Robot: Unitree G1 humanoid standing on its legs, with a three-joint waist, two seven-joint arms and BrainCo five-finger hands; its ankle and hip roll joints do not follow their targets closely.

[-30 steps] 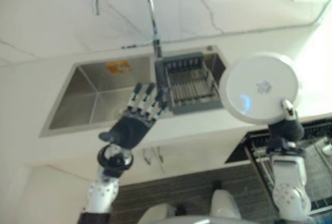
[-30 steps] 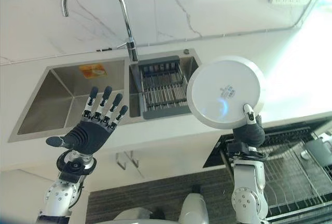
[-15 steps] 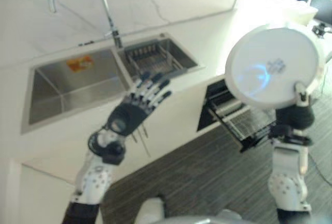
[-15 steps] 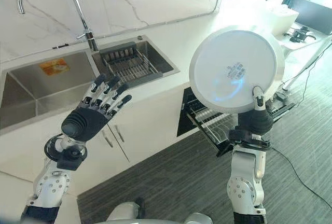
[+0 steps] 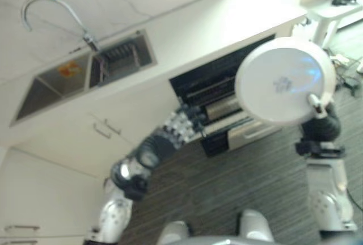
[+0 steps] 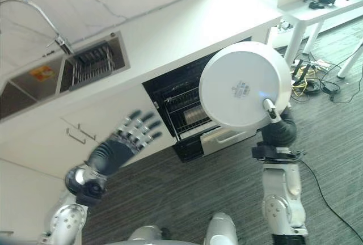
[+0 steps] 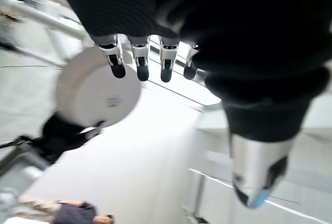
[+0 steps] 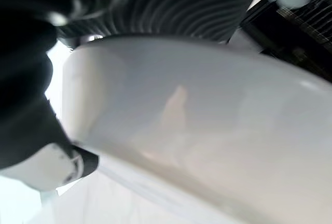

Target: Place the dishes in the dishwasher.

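My right hand (image 6: 277,131) is shut on the rim of a round white plate (image 6: 244,85), held upright with its underside toward me, above the striped floor. Up close the plate (image 8: 207,130) shows in the right wrist view with my thumb (image 8: 62,162) against its edge. Behind the plate the dishwasher (image 6: 181,106) stands open under the white counter, its wire rack (image 6: 190,112) visible inside. My left hand (image 6: 122,143) is open, fingers straight and spread, out in front of the cabinet doors left of the dishwasher. The plate (image 7: 98,94) also appears in the left wrist view past my left fingers (image 7: 140,66).
A steel sink (image 6: 34,80) with a curved tap (image 6: 34,15) and a dark drainer basket (image 6: 93,63) lies at the far left of the counter. A white table (image 6: 323,7) with cables beneath stands to the right. A person (image 7: 67,211) shows low in the left wrist view.
The whole view has swung away from the sink toward the dishwasher, so the camera moved. The plate stays in my right hand. My left hand has stayed at about the same height, still open.
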